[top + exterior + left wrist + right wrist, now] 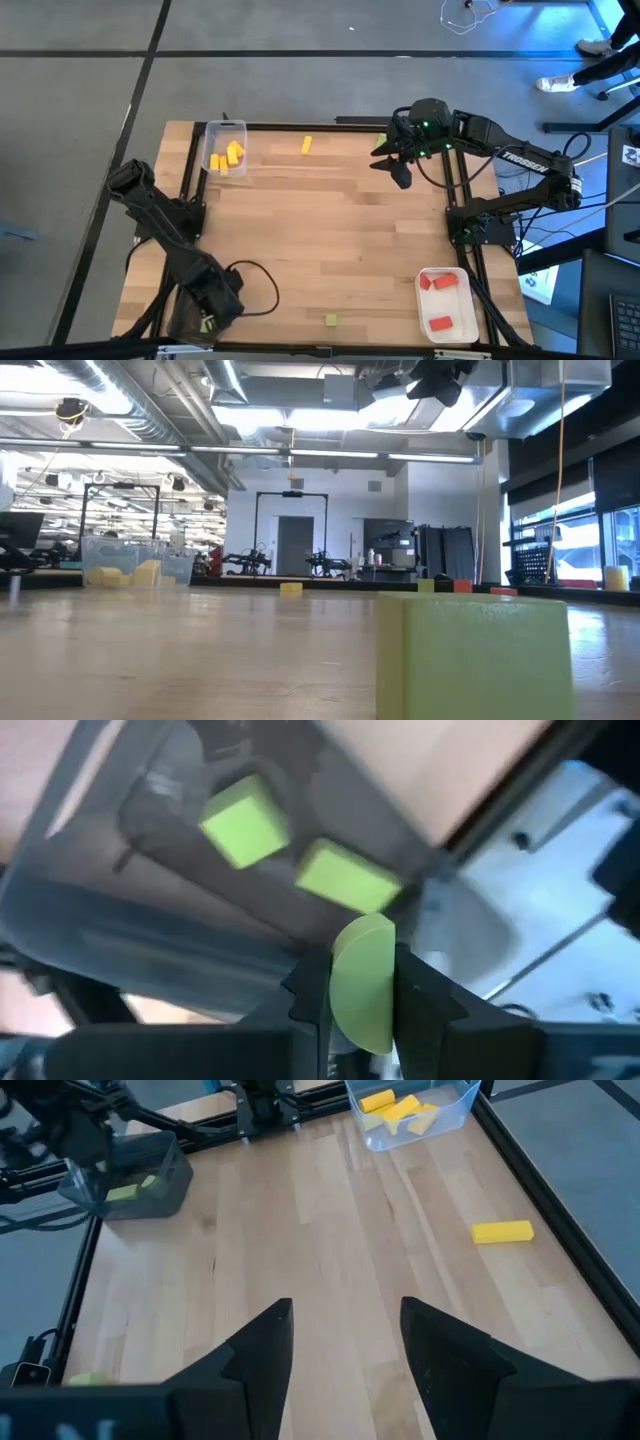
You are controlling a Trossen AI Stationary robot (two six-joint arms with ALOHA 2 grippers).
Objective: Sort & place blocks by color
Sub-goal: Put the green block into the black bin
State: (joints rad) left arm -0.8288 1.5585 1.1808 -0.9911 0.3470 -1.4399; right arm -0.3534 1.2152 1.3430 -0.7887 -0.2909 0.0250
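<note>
Holding a Green Piece Over the Dark Tray

The left gripper [362,1010] sits at the near left corner of the table [330,230]. Its two fingers are squeezed on a rounded green piece [362,982]. Just past it is a dark tray [150,890] with two green blocks [245,820] lying inside, side by side. In the right wrist view the same dark tray shows far off with green blocks in it.

The right gripper [345,1350] hangs above the far right part of the table. Its fingers are spread apart and nothing is between them.

A clear tray [225,147] at the far left corner has yellow blocks [228,156] piled in it. One loose yellow block [306,145] lies on the wood near the far edge, between the clear tray and the right gripper. A white tray [447,305] at the near right corner has red blocks [441,283] in it. One small green block [330,320] lies alone on the wood at the near edge.
</note>
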